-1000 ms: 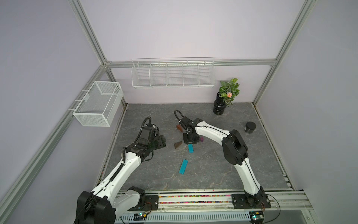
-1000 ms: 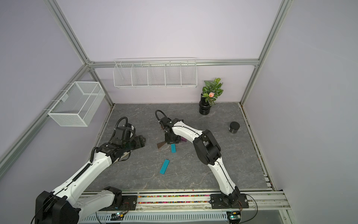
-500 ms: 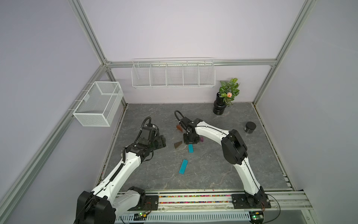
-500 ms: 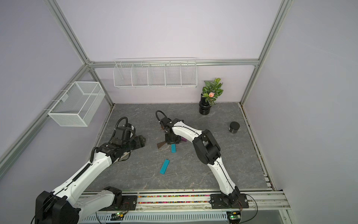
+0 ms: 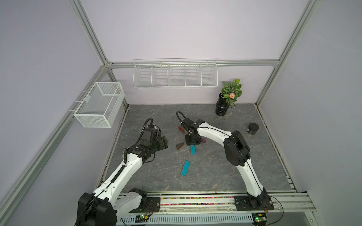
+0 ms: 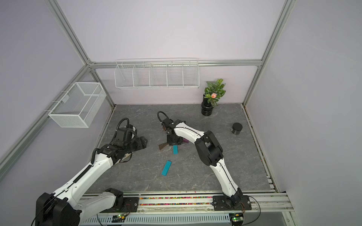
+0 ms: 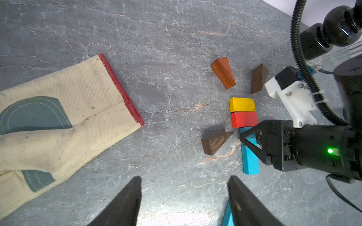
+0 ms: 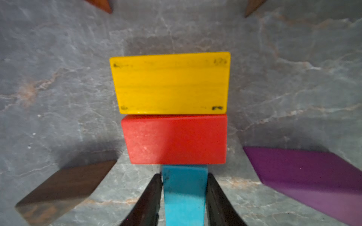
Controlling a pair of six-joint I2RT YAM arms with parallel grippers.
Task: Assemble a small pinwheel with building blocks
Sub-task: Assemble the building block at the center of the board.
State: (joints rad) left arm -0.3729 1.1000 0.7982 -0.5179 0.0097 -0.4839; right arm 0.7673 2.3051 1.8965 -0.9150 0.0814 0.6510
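The yellow block (image 8: 170,84) and red block (image 8: 176,139) lie side by side as a square. A teal bar (image 8: 184,195) butts against the red block's long side, and my right gripper (image 8: 184,175) straddles it, one finger on each side. Around the square lie a purple wedge (image 8: 305,176), a dark brown wedge (image 8: 64,185), a red-brown wedge (image 7: 223,72) and another brown wedge (image 7: 258,78), all apart from it. A second teal bar (image 5: 185,167) lies alone nearer the front. My left gripper (image 7: 185,178) hovers open and empty to the left of the blocks.
A beige glove (image 7: 64,117) lies on the grey floor under my left arm. A black round jar (image 5: 252,128) stands at the right, a potted plant (image 5: 223,105) at the back right. Wire baskets (image 5: 175,75) hang on the back wall and the left frame (image 5: 100,103).
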